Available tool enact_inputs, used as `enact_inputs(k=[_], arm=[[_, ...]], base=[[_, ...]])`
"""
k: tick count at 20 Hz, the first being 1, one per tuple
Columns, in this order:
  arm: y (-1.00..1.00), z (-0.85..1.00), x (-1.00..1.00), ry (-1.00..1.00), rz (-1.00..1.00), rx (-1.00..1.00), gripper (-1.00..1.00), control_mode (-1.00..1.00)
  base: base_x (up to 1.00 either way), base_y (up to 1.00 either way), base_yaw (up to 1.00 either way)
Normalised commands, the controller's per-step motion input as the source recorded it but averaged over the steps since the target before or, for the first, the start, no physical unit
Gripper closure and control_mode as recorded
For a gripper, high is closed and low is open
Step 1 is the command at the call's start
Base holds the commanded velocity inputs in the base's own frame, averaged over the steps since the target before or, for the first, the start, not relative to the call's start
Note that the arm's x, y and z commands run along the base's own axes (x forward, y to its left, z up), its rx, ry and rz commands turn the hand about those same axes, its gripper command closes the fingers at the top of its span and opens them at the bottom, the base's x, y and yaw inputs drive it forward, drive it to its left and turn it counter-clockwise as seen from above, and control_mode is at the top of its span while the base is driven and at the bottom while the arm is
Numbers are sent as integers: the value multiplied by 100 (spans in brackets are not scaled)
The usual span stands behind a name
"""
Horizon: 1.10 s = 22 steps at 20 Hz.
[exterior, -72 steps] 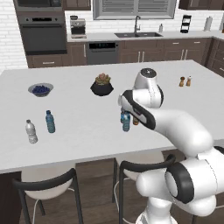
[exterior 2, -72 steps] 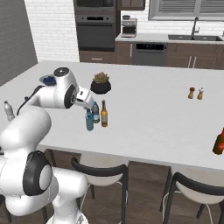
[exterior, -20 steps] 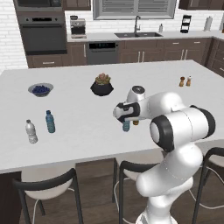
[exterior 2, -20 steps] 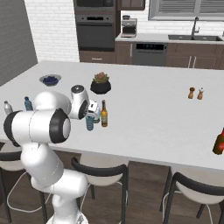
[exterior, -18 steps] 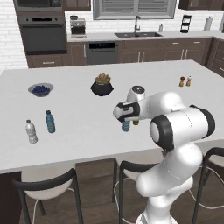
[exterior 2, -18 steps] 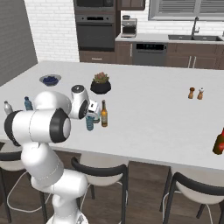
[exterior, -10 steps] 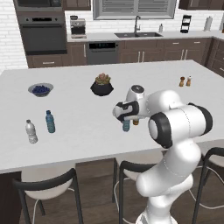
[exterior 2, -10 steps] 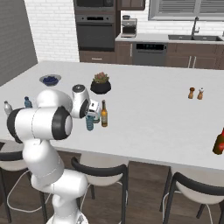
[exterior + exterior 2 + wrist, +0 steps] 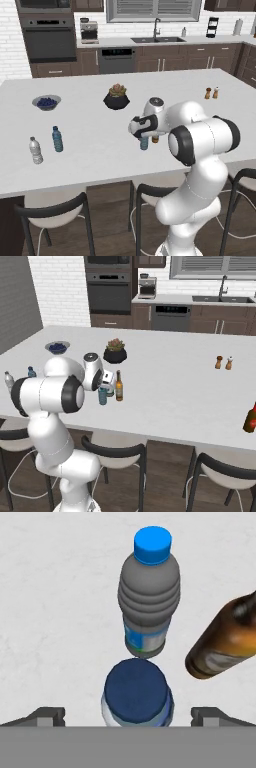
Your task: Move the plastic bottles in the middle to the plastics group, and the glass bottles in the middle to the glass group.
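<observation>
The gripper (image 9: 128, 714) hangs straight over the nearer see-through plastic water bottle with the dark blue cap (image 9: 136, 693), jaws spread wide, a fingertip on either side of it and nothing gripped yet. Just beyond it stands the second plastic bottle, greyish and ribbed with a bright blue cap (image 9: 148, 604), and beside that the slim amber glass bottle with the dark neck (image 9: 223, 640). All three cluster mid-table, towards the front edge of the white table (image 9: 90, 145). This looks like the first pick lining up. Next it needs to drop lower round the bottle's body, close, lift clear without knocking its neighbours, then carry it to the clear whitish bottle (image 9: 35, 150) and blue-tinted bottle (image 9: 57, 139) near the table's left end.
</observation>
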Motion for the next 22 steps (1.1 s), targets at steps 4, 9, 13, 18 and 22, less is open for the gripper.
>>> enact_inputs(k=[4, 9, 13, 18, 22], arm=[[0, 0, 7, 0, 0, 0, -100, -100], [0, 0, 0, 0, 0, 0, -100, -100], [0, 0, 0, 0, 0, 0, -100, -100], [0, 0, 0, 0, 0, -2, -100, -100], [0, 0, 0, 0, -1, -1, -100, -100]], base=[[0, 0, 0], [0, 0, 0], [0, 0, 0], [0, 0, 0], [0, 0, 0]])
